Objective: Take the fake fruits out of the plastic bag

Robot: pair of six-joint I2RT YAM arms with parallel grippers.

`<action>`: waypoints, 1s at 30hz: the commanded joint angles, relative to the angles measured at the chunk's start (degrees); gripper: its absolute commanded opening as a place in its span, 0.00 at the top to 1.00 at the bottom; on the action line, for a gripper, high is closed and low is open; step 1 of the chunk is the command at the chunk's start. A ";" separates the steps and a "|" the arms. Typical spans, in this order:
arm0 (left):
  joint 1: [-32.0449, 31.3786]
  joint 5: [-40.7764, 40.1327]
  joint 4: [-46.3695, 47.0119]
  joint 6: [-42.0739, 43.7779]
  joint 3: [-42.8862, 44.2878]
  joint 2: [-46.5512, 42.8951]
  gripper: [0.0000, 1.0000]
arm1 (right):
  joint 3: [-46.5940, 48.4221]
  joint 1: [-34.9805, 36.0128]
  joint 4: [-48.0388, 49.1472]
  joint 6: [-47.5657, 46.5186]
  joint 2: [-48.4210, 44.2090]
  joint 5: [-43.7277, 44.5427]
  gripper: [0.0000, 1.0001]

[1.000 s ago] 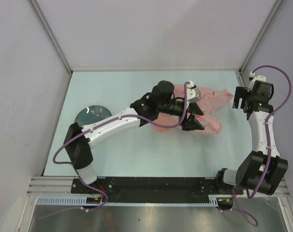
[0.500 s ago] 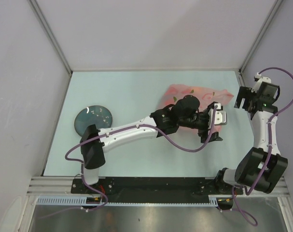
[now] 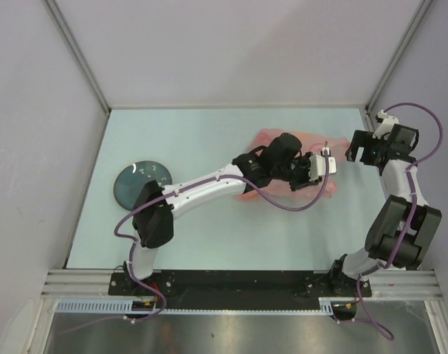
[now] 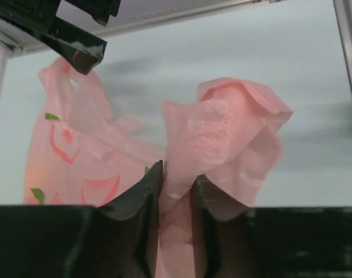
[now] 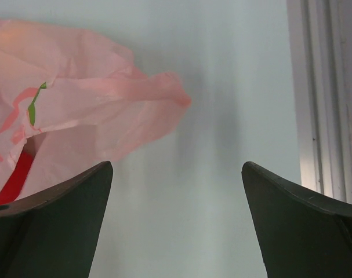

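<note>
Early: left gripper (image 4: 176, 185) pinches a plastic bag (image 4: 233, 133) fold, right gripper (image 5: 177, 168) wide open, empty. No fake fruits out yet; red blob (image 5: 13, 179) inside, possibly one.

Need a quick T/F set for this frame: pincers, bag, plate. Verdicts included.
1. The left pincer is shut on a fold of the plastic bag. True.
2. The right pincer grips the bag's handle. False: it is open with nothing between its fingers; the bag lies ahead, to the left in its wrist view.
3. The plate lies under the bag. False: it sits apart from it, far left on the table.
4. A red patch shows through the bag's film in the right wrist view. True.
</note>
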 commanded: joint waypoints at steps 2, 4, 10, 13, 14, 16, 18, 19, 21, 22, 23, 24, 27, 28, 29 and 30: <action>1.55 4.00 -7.22 3.40 1.49 -2.78 0.93 | 2.23 1.45 4.01 -2.08 3.36 -5.25 0.00; 2.87 5.58 -6.62 2.00 -1.31 -7.68 1.00 | 2.85 2.33 3.84 -2.43 4.77 -6.04 0.00; 6.47 6.20 -10.90 4.79 -10.72 -18.51 1.00 | 3.47 10.76 2.26 -5.42 5.91 -6.40 0.02; 9.19 5.68 -13.46 5.68 -14.58 -23.70 1.00 | 3.47 15.16 2.70 -5.60 3.73 -1.84 0.05; 9.81 5.42 -13.99 5.85 -16.60 -26.67 1.00 | 3.47 15.77 2.35 -5.60 2.85 -1.39 0.07; 11.82 5.06 -14.79 5.94 -18.72 -29.32 1.00 | 3.47 17.79 1.65 -5.68 -0.04 1.16 0.09; 13.06 5.15 -14.79 6.55 -21.97 -33.01 1.00 | 3.47 18.76 0.86 -6.21 -1.20 -1.01 0.25; 14.20 4.80 -14.53 6.91 -22.94 -33.90 1.00 | 3.47 19.03 0.07 -6.47 -1.55 -2.25 0.37; 15.52 3.05 -12.96 8.74 -25.31 -35.13 1.00 | 4.08 19.99 -0.38 -6.04 -1.29 -4.54 0.78; 17.53 2.34 -11.81 9.54 -25.75 -35.05 1.00 | 6.17 20.35 -0.03 -4.99 -1.03 -4.55 0.87; 18.94 1.38 -9.97 9.98 -26.02 -34.44 1.00 | 7.58 20.52 0.84 -1.85 0.02 -4.46 1.00; 20.78 1.54 -5.87 9.38 -25.59 -32.08 1.00 | 8.99 20.70 1.98 0.27 0.63 -4.20 1.00; 27.82 3.21 -1.97 7.45 -16.12 -24.70 1.00 | 18.73 20.88 5.68 6.24 5.98 -3.76 1.00; 30.18 3.39 -1.52 7.09 -8.17 -18.41 1.00 | 21.54 20.88 6.73 7.22 7.57 -3.84 1.00; 31.16 3.65 -1.34 6.74 -3.31 -15.39 1.00 | 28.01 20.88 7.18 7.84 9.06 -3.50 1.00; 31.87 3.48 -1.86 5.60 1.88 -11.79 1.00 | 31.56 20.96 7.44 8.29 12.56 -2.97 1.00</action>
